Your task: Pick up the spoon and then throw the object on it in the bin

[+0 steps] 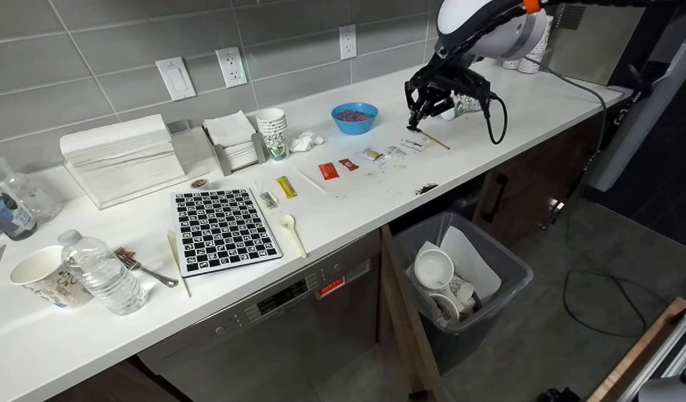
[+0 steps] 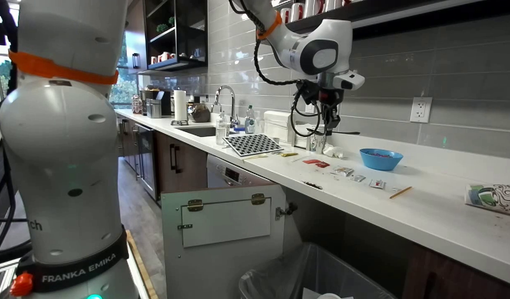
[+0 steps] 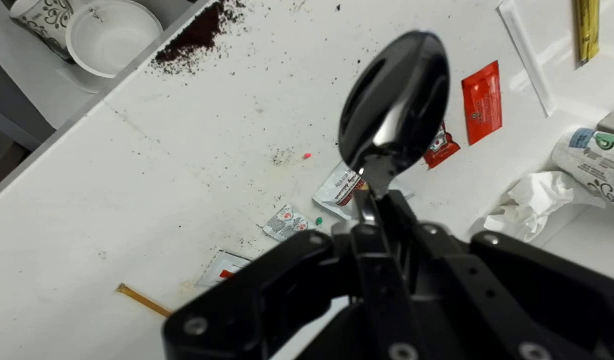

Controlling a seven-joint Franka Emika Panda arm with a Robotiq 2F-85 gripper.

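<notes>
spoon point(image 3: 401, 90) pinched between the jaws, head jutting past them, above counter point(image 3: 112, 200)

Black-and-white checkered board point(image 1: 225, 230): on white tabletop point(image 1: 343, 206)
Crumpled white tissue point(image 1: 305, 142): between round blue bowl point(image 1: 355, 128) and white paper-cup stack point(image 1: 274, 139)

Spoon point(image 3: 394, 100): dark, shiny metal; oval bowl, bright glint near the neck, slender handle. Was gripped in the hand point(image 3: 380, 200) just behind the bowl, roughly level, clear of the table point(image 3: 102, 200). Bin point(image 1: 468, 338): dark grey, square-sided, liner drawn over the rim. Stood upright, open-topped, below the table's front edge, partly filled.
</notes>
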